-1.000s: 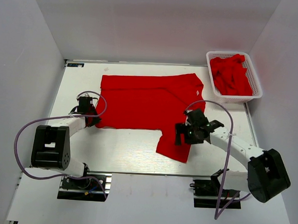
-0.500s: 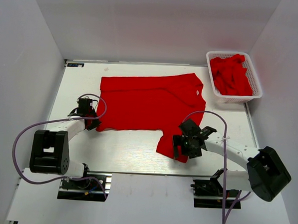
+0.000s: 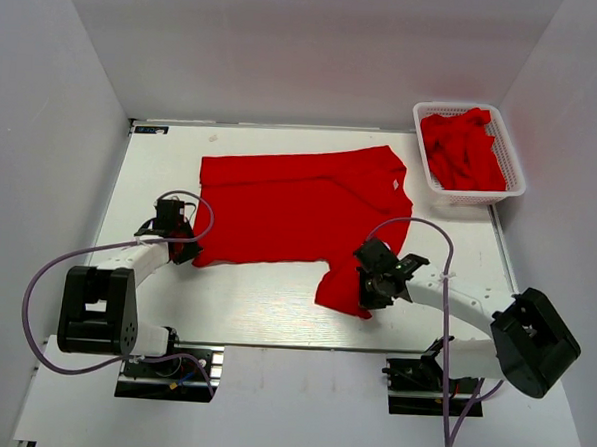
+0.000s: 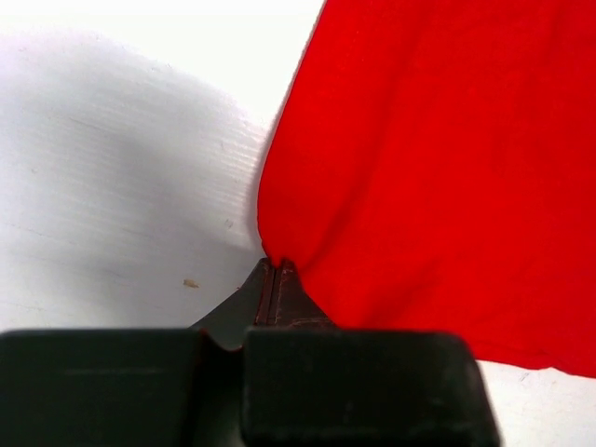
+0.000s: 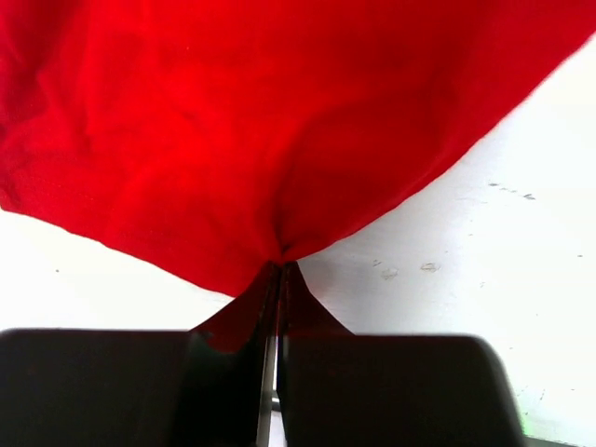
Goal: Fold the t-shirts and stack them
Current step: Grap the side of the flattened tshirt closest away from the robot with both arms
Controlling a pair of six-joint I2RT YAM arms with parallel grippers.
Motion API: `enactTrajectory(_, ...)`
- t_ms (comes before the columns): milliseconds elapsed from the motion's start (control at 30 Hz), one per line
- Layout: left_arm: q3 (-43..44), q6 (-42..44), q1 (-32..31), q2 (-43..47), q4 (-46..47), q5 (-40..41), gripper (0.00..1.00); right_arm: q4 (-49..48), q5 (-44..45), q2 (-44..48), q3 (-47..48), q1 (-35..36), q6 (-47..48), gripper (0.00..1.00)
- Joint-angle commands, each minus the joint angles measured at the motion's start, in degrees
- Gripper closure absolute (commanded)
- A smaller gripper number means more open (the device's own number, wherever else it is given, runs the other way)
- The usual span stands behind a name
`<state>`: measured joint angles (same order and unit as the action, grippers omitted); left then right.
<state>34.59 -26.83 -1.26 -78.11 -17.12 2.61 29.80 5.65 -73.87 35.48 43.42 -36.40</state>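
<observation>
1. step in hand: the first fold of the red t-shirt. it lies spread flat on the counter, neck end toward the white mesh basket. the near edge looks gripped at two points, and the fold itself is not yet begun.
2. next move, as i judge it: both arms stay low at the counter and let go of the near edge, keeping pace so the soft cloth does not skew or bunch.
3. left hand: fingers pressed together, pinching the near left corner of the shirt, low at the counter.
4. right hand: fingers pressed together, pinching the edge of the near sleeve; cloth puckers at the tips.
5. a heap of red t-shirts fills the basket at the far right, well apart.
</observation>
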Motion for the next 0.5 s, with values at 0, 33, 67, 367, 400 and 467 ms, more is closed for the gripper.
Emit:
enactTrajectory(0,-0.2,0.8,-0.2,2.3,-1.9,-1.6,1.00,-2.1,5.1,3.5,-0.7,0.2,-1.5,1.00)
enactTrajectory(33,-0.2,0.8,-0.2,2.8,-1.9,-2.1,1.00,-2.5,5.6,4.1,-0.6,0.1,-1.3,1.00)
enactTrajectory(67,-0.2,0.8,-0.2,2.8,-1.9,-2.9,1.00,-4.3,6.2,4.5,-0.4,0.1,-0.8,1.00)
enactTrajectory(367,3.5,-0.3,-0.2,2.7,-3.6,-4.5,1.00,-10.8,16.0,6.6,6.0,-0.6,5.9,1.00)
enactTrajectory(400,3.6,-0.3,-0.2,2.7,-3.6,-5.2,1.00,-11.3,16.8,6.2,6.4,-0.9,6.3,1.00)
enactTrajectory(467,5.4,-0.3,-0.2,1.6,-4.1,-5.2,1.00,-12.2,20.6,5.7,8.3,-1.2,6.6,1.00)
